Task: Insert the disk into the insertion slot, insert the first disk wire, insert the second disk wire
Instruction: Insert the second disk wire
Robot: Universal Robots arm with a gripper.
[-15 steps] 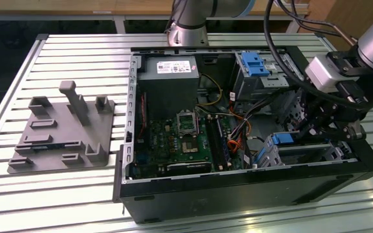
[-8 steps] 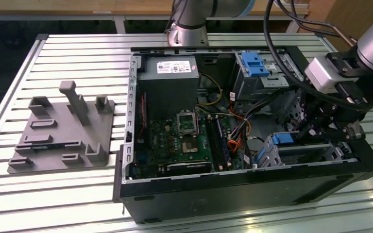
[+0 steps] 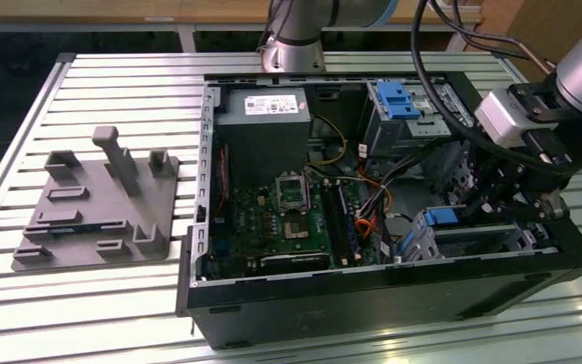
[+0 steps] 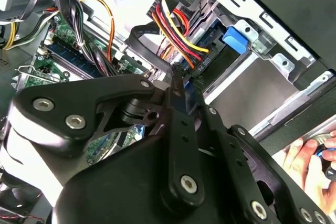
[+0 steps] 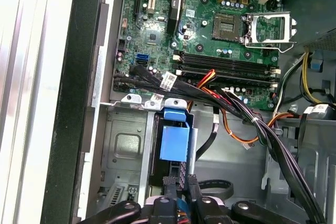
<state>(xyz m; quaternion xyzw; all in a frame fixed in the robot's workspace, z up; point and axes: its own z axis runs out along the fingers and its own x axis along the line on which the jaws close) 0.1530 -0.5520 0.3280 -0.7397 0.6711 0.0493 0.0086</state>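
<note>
Down at the corner of the open black computer case (image 3: 372, 292) nearest the exterior view's right, your black gripper (image 5: 180, 195) has its fingers pressed together on a black wire connector (image 5: 169, 180), pinching it right at the end of the blue-framed silver disk (image 5: 174, 142). That disk already sits inside the low silver sheet-metal insertion slot (image 5: 123, 153), so the disk step looks done. You hold the plug in line with the disk's end, apparently to seat a wire.
</note>
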